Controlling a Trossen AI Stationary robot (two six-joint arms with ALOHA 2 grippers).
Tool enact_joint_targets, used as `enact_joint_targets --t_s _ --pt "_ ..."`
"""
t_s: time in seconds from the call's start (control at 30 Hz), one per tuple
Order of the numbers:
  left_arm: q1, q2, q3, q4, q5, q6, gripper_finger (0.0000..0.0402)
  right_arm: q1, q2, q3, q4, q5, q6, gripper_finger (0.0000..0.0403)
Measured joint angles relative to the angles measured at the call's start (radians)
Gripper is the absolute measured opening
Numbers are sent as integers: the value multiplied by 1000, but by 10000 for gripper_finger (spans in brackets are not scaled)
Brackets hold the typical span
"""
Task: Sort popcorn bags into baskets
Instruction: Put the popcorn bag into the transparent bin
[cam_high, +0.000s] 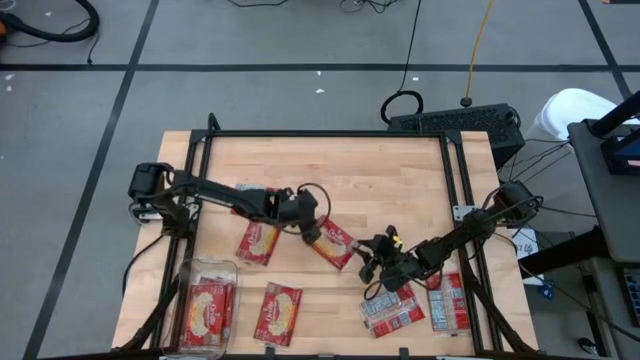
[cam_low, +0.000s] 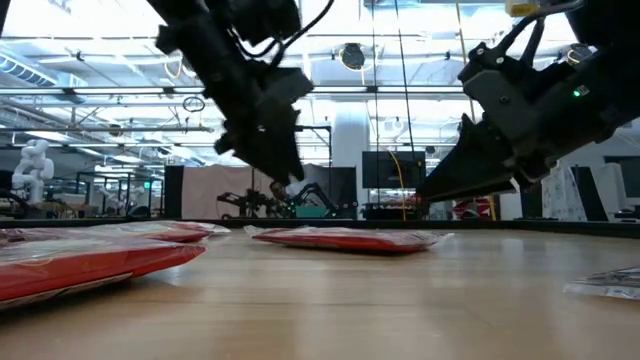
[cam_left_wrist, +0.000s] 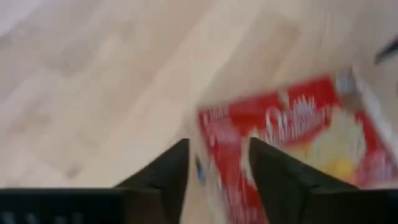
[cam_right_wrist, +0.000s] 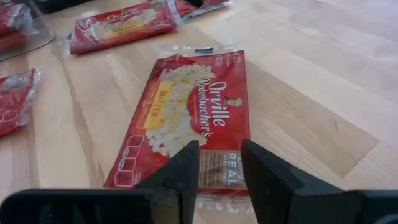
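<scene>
At the table's (cam_high: 400, 170) front left corner a clear plastic bin (cam_high: 205, 268) holds red popcorn bags (cam_high: 210, 306). Just right of it another bag (cam_high: 279, 312) lies flat, and a third (cam_high: 257, 241) lies further back. The left gripper (cam_high: 312, 228) hovers over the near end of the middle bag (cam_high: 336, 243), fingers spread, pinching nothing. The right gripper (cam_high: 372, 262) hangs just beyond that bag's other end, fingers also apart and empty. The bag reads "Orville Redenbacher's" and "REAL". Two label-side-down bags (cam_high: 392, 310) and (cam_high: 449, 301) lie under the right arm. A dark keyboard-like box (cam_high: 455, 123) sits behind the table.
</scene>
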Motion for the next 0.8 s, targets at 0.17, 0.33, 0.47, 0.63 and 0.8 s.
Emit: enact_joint_targets --t_s 0.17,0.33,0.47,0.63,0.8 --pt "43 51 -1 35 56 -88 272 11 0 0 -1 -2 0 134" --pt "52 98 0 97 126 -112 345 30 0 0 -12 -1 0 137" --pt "73 139 0 111 161 -123 364 36 0 0 -13 -2 0 137" --pt "85 173 1 118 185 -126 342 49 0 -1 -12 -2 1 137" --pt "82 181 2 127 225 -23 255 54 0 -1 -16 -1 -2 137"
